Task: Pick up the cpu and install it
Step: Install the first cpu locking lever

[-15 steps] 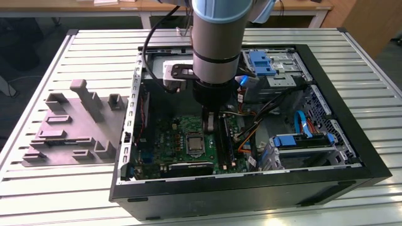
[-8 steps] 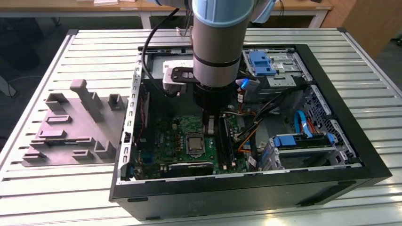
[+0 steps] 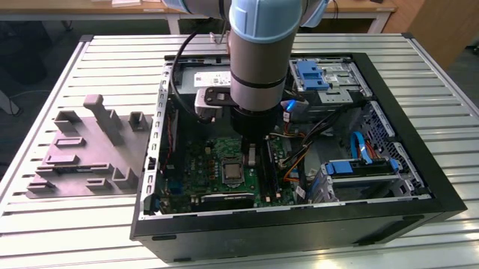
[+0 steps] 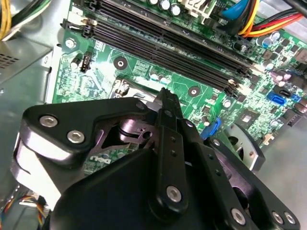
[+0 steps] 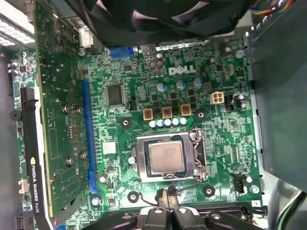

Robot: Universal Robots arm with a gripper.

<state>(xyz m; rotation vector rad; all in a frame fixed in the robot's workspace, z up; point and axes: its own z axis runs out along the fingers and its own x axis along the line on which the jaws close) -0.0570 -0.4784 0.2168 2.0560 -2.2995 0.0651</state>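
Open black desktop computer case [image 3: 419,185] lying on its side on the slatted aluminium bench [image 3: 112,50], green motherboard [image 3: 202,168] face up inside.

The cpu, a small flat square chip with a pale silver metal top [image 5: 166,157], sits in its metal-framed socket [image 5: 139,160] near the middle of the board, flat and square to the frame. In the exterior view it reads as a small grey square [image 3: 233,171] close beside the arm's lower end, toward that view's left. It looks already seated, though whether the retaining frame is latched I cannot tell.

The black hand [image 5: 165,203] hangs over the board with the arm's grey-and-blue column [image 3: 258,56] reaching down into the case. In the first wrist view its tips sit drawn close together, nothing between them, right at the socket's edge on the side facing the long black memory slots [image 4: 163,38]. The chip lies just off the tips, not under them. Being square, it has no long axis to speak of.

Grey plastic block with upright posts [image 3: 90,151] stands on the bench outside the case, well apart.
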